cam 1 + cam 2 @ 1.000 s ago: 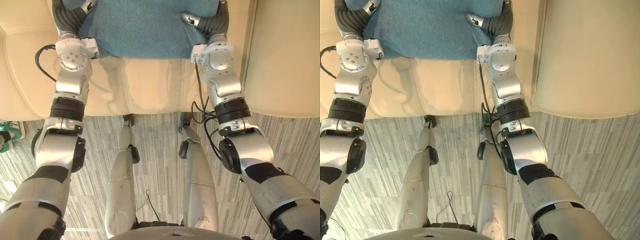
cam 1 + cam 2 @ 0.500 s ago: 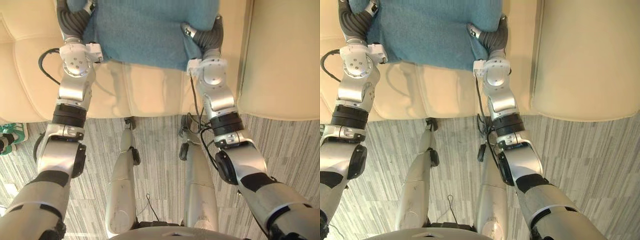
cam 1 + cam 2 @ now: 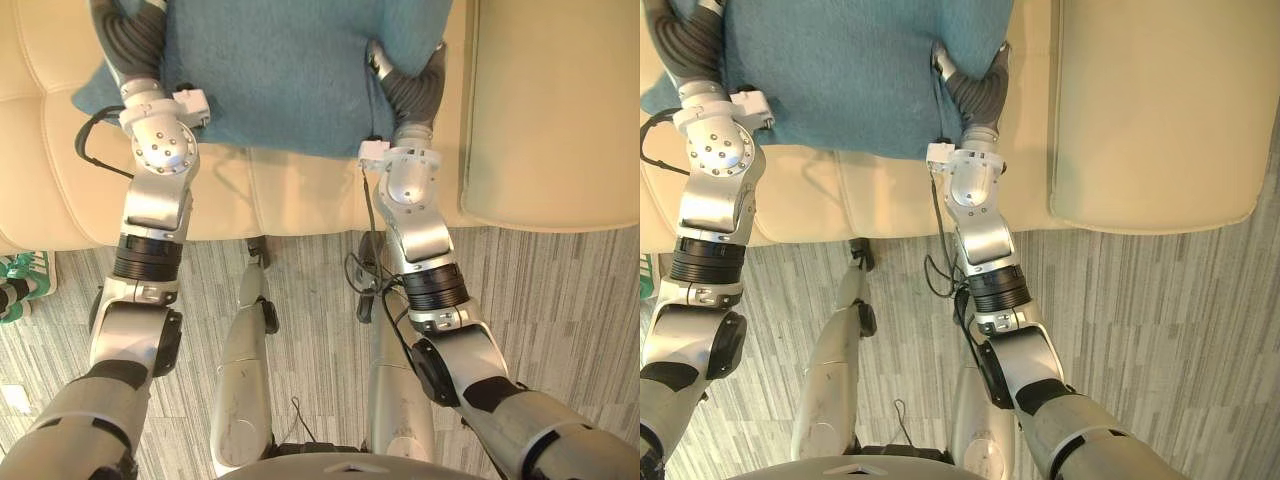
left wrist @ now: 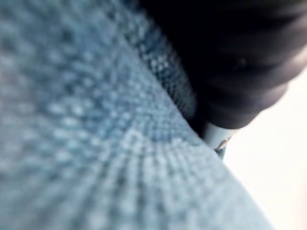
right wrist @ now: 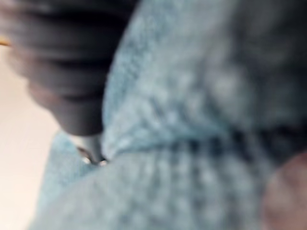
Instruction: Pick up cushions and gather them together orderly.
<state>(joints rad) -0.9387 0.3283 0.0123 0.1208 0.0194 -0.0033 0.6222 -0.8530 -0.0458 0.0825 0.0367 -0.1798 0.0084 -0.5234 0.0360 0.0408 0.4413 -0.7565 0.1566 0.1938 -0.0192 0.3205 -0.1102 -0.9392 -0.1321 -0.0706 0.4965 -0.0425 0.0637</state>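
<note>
**Blue cushion held over cream sofa**

A blue cushion [image 3: 290, 70] sits between both robot hands, over the seat of a cream sofa [image 3: 300, 195]. The right hand [image 3: 402, 80] grasps its right edge, thumb hooked over the front. The left hand [image 3: 130, 40] is at its left edge; its grip cannot be told.

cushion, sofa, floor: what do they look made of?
Cushion: teal woven fabric, matte. A coarse weave shows in the wrist views, and it dents where the right hand pinches it, so the fill is probably soft.
Sofa: cream, smooth, slight sheen, stitched seams. Leather or faux leather, can't tell which.
Floor: grey streaked planks, matte. Likely vinyl or laminate.
</note>
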